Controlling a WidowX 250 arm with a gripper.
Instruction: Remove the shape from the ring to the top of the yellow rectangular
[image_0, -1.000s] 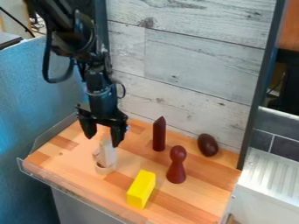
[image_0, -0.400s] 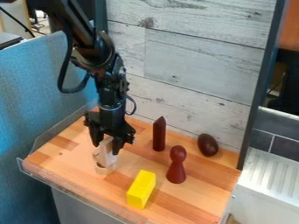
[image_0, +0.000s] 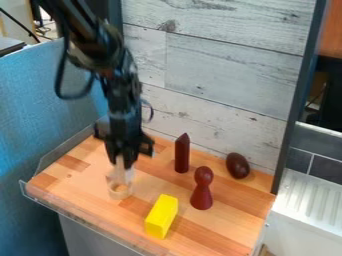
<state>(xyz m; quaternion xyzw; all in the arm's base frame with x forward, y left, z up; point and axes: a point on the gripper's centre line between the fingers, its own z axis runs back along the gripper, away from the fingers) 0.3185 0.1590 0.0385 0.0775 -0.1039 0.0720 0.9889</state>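
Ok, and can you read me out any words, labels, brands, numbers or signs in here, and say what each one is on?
There are none that I can read.
Yellow rectangular block: no lettering on the sides in view.
Pointed dark red cylinder, round-headed dark red peg and dark red egg: no lettering in view.
Black robot arm: can't tell whether it carries any print.

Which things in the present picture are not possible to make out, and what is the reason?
All in the camera view:
- Top of the pale shape: hidden by the tool.
- Whether its lower end is clear of the ring: too blurred.
- Upper part of the arm: cut off by the top edge.
- Underside of the yellow block: hidden by the block itself.
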